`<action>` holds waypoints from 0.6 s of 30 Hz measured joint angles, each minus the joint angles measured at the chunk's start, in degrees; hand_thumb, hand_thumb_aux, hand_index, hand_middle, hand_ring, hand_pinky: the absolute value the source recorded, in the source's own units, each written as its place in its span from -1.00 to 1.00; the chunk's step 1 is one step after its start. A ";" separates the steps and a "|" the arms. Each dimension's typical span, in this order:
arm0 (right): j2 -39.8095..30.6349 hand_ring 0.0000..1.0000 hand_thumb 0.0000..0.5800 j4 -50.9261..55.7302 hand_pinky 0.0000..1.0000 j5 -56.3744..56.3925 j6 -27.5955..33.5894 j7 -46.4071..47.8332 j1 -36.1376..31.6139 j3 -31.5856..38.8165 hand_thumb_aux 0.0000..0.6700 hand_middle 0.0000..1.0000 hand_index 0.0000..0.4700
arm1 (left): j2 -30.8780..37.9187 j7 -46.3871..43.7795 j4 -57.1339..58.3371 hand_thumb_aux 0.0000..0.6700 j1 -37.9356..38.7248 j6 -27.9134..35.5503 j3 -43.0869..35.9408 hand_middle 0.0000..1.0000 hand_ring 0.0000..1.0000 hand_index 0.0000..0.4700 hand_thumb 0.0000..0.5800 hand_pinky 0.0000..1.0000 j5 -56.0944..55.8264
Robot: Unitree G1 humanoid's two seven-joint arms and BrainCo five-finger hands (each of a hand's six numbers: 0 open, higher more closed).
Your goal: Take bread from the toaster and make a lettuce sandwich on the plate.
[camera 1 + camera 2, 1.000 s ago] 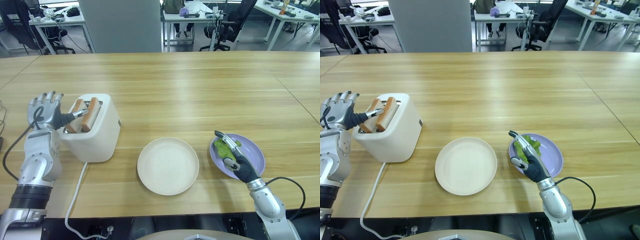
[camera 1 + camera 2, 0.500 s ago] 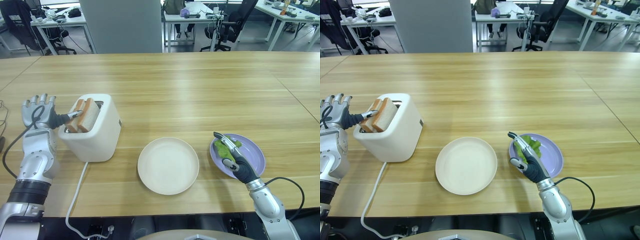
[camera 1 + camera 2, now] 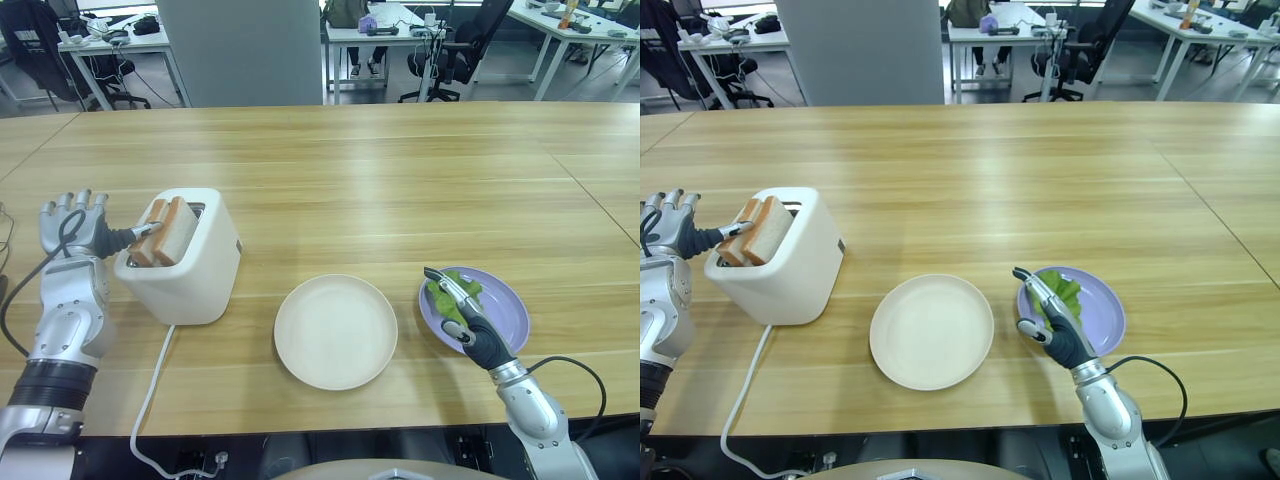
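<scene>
Bread (image 3: 166,231) is sticking up from the top of the white toaster (image 3: 195,272) as 2 slices side by side, on the left part of the wooden table (image 3: 400,170). The left hand (image 3: 70,224) is hanging just left of the toaster with its fingers pointing up and spread apart. Its thumb is reaching sideways and touching the middle of the bread, without closing around a slice. The cream plate (image 3: 336,335) is lying in the middle, near the front edge. Just right of it, the purple plate (image 3: 506,306) is carrying the lettuce (image 3: 456,287). The right hand (image 3: 470,326) is hovering over the near-left rim of this plate, its fingers stretched out toward the lettuce and not curled. I cannot tell if they are touching it. A white cable (image 3: 150,385) is running from the toaster to the front edge.
</scene>
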 measured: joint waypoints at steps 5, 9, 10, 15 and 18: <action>0.00 -1.00 -1.00 0.04 -1.00 -0.01 0.00 0.00 0.10 0.08 -1.00 -1.00 -1.00 | 0.54 -0.24 0.30 -1.00 0.42 -0.12 0.00 -1.00 -1.00 -1.00 -1.00 -1.00 -0.48; 0.00 -1.00 -1.00 0.04 -1.00 -0.01 0.00 0.02 0.20 0.42 -1.00 -1.00 -1.00 | 0.60 -0.44 0.25 -1.00 0.73 -0.07 0.03 -1.00 -1.00 -1.00 -1.00 -1.00 -0.59; 0.01 -1.00 -1.00 0.04 -1.00 -0.01 0.00 0.04 0.28 0.59 -1.00 -1.00 -1.00 | 0.60 -0.50 0.24 -1.00 0.80 -0.04 0.09 -1.00 -1.00 -1.00 -1.00 -1.00 -0.83; 0.00 -1.00 -1.00 0.04 -1.00 -0.01 0.00 0.07 0.46 0.73 -1.00 -1.00 -1.00 | 2.11 -0.80 0.40 -1.00 1.31 -0.07 0.61 -1.00 -1.00 -1.00 -1.00 -1.00 -1.69; 0.00 -1.00 -1.00 0.04 -1.00 -0.04 0.00 0.06 0.57 0.73 -1.00 -1.00 -1.00 | 2.33 -1.43 0.03 -1.00 1.22 -0.73 -0.04 -1.00 -1.00 -1.00 -1.00 -1.00 -1.62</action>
